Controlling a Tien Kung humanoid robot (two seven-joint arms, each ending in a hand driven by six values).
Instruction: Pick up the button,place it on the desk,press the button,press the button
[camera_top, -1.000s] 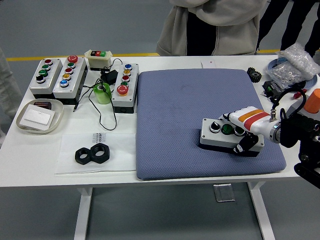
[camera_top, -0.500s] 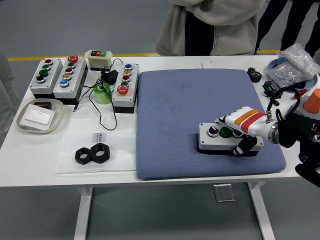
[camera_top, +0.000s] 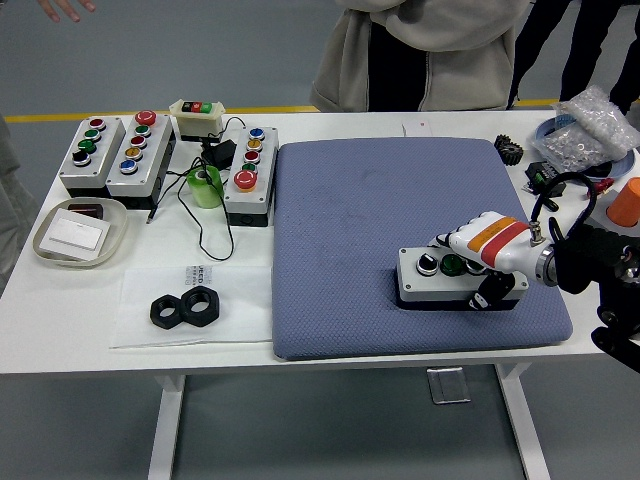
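A grey button box with a black knob and a green button on top lies on the blue-grey mat, at its lower right. My right hand, white with red and orange stripes, is wrapped over the box's right end, fingers on top and thumb against the front face. Whatever button sits at that end is hidden under the fingers. The left arm does not show.
Three more button boxes and a small switch unit stand at the back left with cables and a green roll. A dish and two black nuts lie at the left. Parts and bags crowd the right edge. A person stands at the far side.
My right hand has carried the button box slightly left and down until it rests flat on the mat. A person's hand has appeared at the top left corner.
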